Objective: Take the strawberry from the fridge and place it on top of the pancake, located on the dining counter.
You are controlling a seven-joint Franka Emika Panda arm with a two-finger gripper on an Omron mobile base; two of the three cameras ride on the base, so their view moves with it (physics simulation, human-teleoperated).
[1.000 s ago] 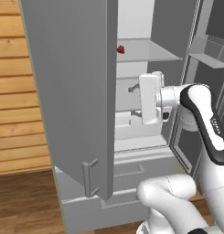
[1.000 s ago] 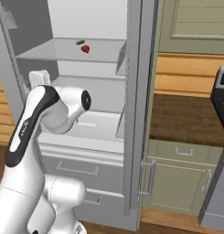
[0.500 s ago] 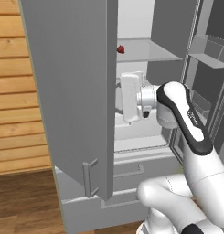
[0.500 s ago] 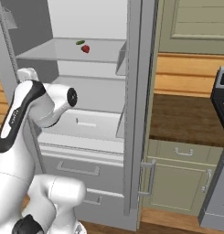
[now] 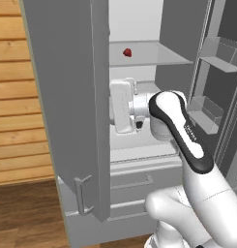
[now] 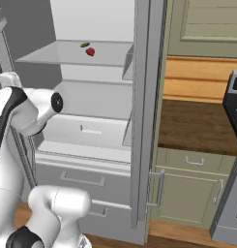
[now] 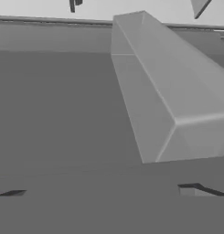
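Left base view – fridge: You see the fridge [image 5: 71,97] standing open, its grey left door swung toward you and covering the left half of the interior.
Left base view – strawberry: You find the strawberry [image 5: 127,52] lying on the upper glass shelf [image 5: 154,55], near its middle, just past the door edge.
Left base view – arm: You see the white hand in front of the compartment below that shelf, pointing left toward the door. The strawberry sits above the hand, apart from it.
Left base view – gripper: The fingers are hidden behind the door edge, so you cannot read them here.
Left base view – drawers: You see two grey drawers [image 5: 139,186] below the compartment, both closed.
Right base view – strawberry: You see the strawberry [image 6: 91,51] on the same shelf [image 6: 52,55], with a small dark green item [image 6: 84,45] just behind it.
Right base view – arm: The arm's elbow and forearm sit at the left edge, level with the pale bin [image 6: 86,133] under the shelf.
Right base view – surroundings: To the right of the fridge you see a dark brown counter [image 6: 197,126] over pale green cabinets [image 6: 192,189].
Hand view – gripper: You see the two dark fingertips [image 7: 195,189] low at the far left and far right of the frame, spread wide, with nothing between them.
Hand view – surface: Ahead of the fingers you see a grey inner wall with a boxy door bin [image 7: 177,91] projecting from it.
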